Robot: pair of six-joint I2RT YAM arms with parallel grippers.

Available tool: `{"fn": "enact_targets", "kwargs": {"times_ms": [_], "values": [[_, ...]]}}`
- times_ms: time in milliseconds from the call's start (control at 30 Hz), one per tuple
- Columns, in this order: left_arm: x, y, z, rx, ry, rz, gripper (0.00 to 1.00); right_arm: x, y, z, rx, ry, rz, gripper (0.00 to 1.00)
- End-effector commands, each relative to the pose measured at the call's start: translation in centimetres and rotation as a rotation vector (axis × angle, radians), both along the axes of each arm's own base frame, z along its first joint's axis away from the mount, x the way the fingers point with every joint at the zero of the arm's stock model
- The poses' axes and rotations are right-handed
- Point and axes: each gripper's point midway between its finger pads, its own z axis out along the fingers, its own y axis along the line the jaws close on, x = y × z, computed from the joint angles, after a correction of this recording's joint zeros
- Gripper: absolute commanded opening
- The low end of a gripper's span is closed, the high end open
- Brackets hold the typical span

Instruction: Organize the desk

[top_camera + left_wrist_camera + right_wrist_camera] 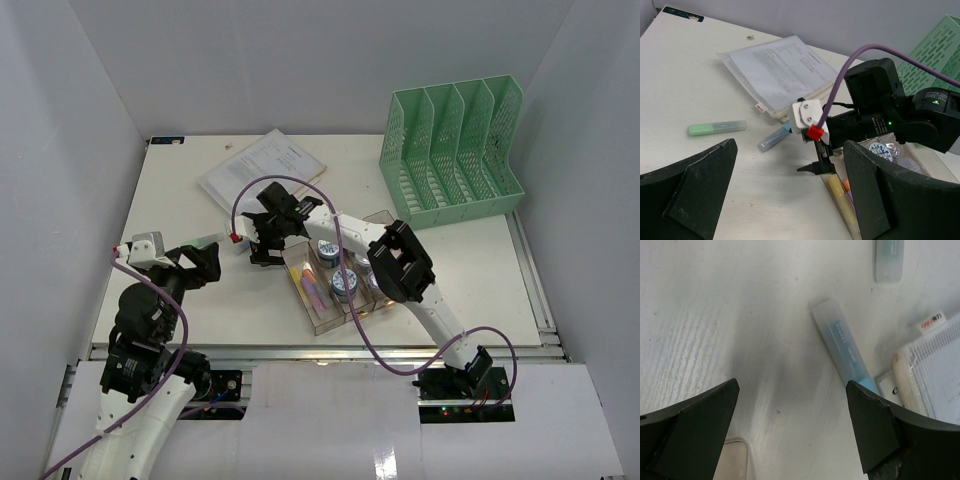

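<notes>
1. two grippers stood wide with nothing held: the left gripper [790, 150] hovered at the left side of the desk [220, 310], and the right gripper [792, 390] hung low over it with a blue highlighter [842, 347] near one finger.
2. the desk, a stiff white top spread ahead of both arm bases, looked like a thing to clear, not to grasp.
3. the blue highlighter lay flat beside a document sleeve [262, 165], near a green highlighter [717, 128]; it seemed light, hard, slick and prone to roll, best pinched across mid-barrel.
</notes>
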Motion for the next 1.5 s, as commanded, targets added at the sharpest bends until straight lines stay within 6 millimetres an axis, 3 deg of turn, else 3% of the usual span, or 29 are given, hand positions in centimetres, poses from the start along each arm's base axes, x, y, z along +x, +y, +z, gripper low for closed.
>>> {"fn": "enact_targets", "kwargs": {"times_ms": [0, 333, 700, 867, 1100, 1467], "values": [[0.2, -0.2, -0.1, 0.005, 0.003, -0.011, 0.98, -0.5, 0.1, 2.9, 0.062, -0.183, 0.289, 0.94], [0.3, -0.2, -0.3, 0.007, 0.009, -0.006, 0.98, 2.3, 2.9, 1.4, 0.119, -0.177, 0.198, 0.88], [0.4, -0.2, -0.4, 0.008, 0.012, -0.004, 0.98, 4.8, 4.0, -0.7, 0.130, -0.175, 0.050, 0.80], [0.4, -0.1, -0.5, 0.009, 0.016, -0.003, 0.98, 4.2, 3.5, -2.0, 0.111, -0.123, 0.031, 0.75], [0.3, -0.1, -0.3, 0.007, 0.009, -0.001, 0.98, 2.2, 2.3, -3.9, 0.064, -0.021, 0.046, 0.57], [0.3, -0.1, -0.3, 0.006, 0.009, -0.001, 0.98, 0.0, 0.6, -3.6, 0.013, 0.089, -0.004, 0.38]]}}
